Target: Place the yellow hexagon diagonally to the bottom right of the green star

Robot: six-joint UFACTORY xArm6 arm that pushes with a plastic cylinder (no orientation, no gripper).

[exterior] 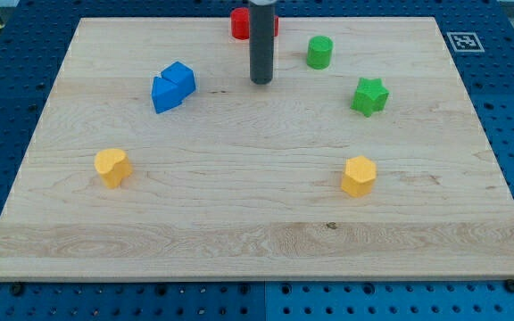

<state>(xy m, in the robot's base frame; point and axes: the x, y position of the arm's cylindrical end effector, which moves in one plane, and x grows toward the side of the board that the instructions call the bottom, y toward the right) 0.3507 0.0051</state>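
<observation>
The yellow hexagon (359, 176) lies on the wooden board (239, 232) at the view's lower right. The green star (369, 95) sits above it, slightly to the right, with a clear gap between them. My tip (261, 82) rests on the board in the upper middle, well left of the green star and up-left of the yellow hexagon. It touches no block.
A green cylinder (319, 52) stands up-left of the star. A red block (238, 23) is partly hidden behind the rod at the top edge. A blue block (173, 86) lies left of my tip. Another yellow block (112, 167) sits at the lower left.
</observation>
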